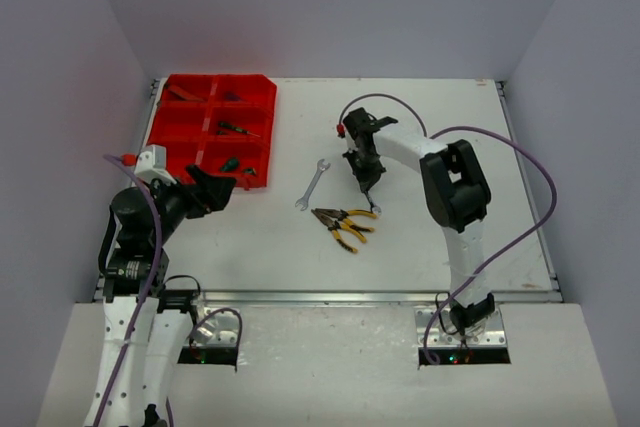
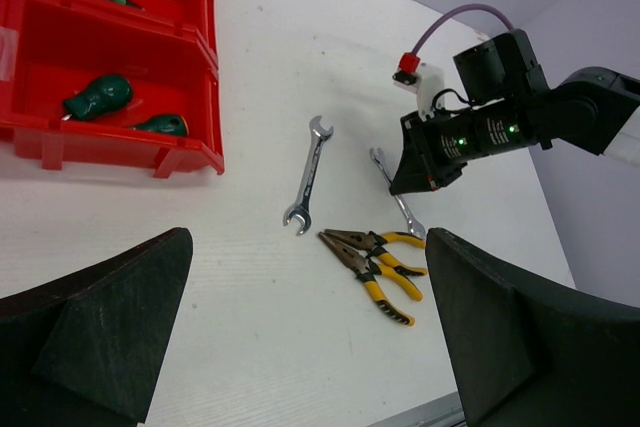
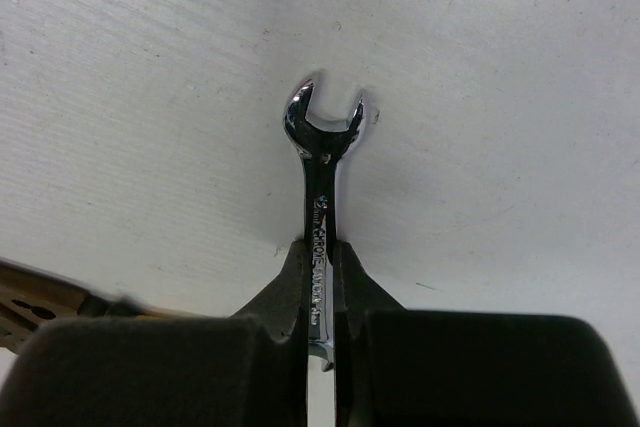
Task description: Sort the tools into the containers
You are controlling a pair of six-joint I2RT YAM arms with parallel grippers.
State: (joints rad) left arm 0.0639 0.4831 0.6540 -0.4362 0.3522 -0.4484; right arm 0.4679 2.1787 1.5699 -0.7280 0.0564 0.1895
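My right gripper [image 1: 366, 185] is shut on the shaft of a small silver wrench [image 3: 322, 162], whose open end points away from the wrist camera, at or just above the white table. That wrench also shows in the left wrist view [image 2: 398, 203]. A longer silver wrench [image 1: 313, 185] lies to its left. Two yellow-black pliers [image 1: 343, 224] lie just in front. The red organiser tray [image 1: 165, 127] stands at the back left and holds green-handled screwdrivers [image 2: 98, 97] in its near compartments. My left gripper [image 1: 225, 187] is open and empty, beside the tray's near right corner.
The right arm's purple cable [image 1: 520, 162] loops over the right half of the table. The table's metal front edge [image 1: 330, 297] runs just behind the arm bases. Grey walls close in the left, right and back sides.
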